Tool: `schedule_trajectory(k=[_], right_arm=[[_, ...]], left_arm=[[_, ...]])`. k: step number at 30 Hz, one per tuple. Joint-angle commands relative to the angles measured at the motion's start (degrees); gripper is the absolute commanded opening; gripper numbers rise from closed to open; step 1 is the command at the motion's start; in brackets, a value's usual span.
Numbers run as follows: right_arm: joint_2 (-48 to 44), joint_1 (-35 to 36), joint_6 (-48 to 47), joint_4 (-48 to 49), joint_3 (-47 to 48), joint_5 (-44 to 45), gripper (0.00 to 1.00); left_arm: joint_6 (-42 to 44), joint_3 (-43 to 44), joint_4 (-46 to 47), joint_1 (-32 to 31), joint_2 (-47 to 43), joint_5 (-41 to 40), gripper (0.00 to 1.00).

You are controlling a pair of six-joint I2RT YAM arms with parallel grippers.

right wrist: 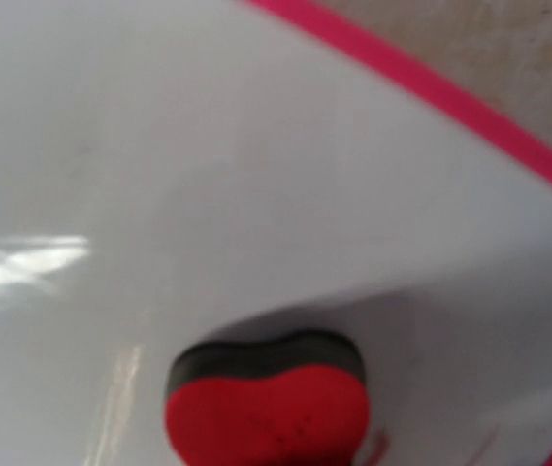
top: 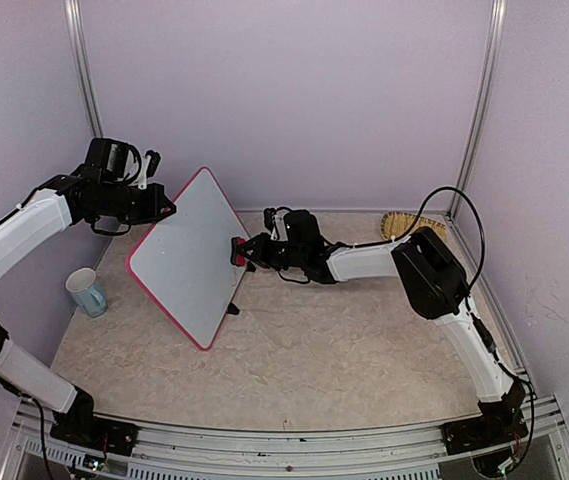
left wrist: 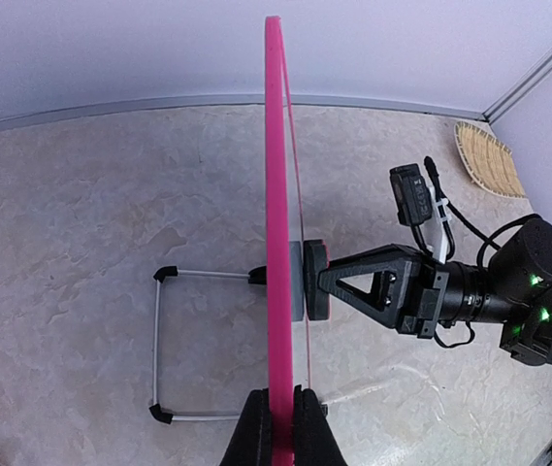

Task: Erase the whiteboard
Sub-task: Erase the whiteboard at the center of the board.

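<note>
The whiteboard [top: 189, 262], white with a pink-red frame, stands tilted on the table. My left gripper [top: 169, 210] is shut on its upper frame edge. In the left wrist view the frame [left wrist: 276, 194] runs edge-on between the left gripper's [left wrist: 280, 427] black fingers. My right gripper [top: 249, 250] is shut on a red, heart-shaped eraser [top: 238, 250] with a dark pad. The pad is pressed flat against the board's face near the right edge. The right wrist view shows the eraser [right wrist: 268, 408] on the white surface [right wrist: 256, 175], with a faint red smear [right wrist: 380, 447] beside it.
A light blue mug [top: 86, 292] stands at the left, near the board's left corner. A woven straw dish [top: 404, 224] lies at the back right. The board's wire stand [left wrist: 159, 345] with black feet rests on the table behind it.
</note>
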Motion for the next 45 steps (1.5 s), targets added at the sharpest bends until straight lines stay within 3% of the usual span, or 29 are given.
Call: schedule_trajectory(k=[1,17,28,45], right_arm=[[2.5,-1.5,2.6,1.6,2.0,-1.2,0.09],[5.9,0.0,1.5,-1.3,6.4,-6.0,0.09],[-1.7,3.0,4.2,5.7,-9.5,-5.4,0.08],[-5.9,6.3,5.6,8.4,-14.4,-7.2,0.08]], left_arm=[[2.9,-1.5,-1.0,-1.1,0.6,3.5,0.00],[2.9,-0.9,-1.0,-1.2,1.5,4.0,0.00],[2.7,-1.1,-1.0,-1.2,1.3,3.9,0.00],[2.8,-1.4,-0.8,-1.2,0.9,3.8,0.00]])
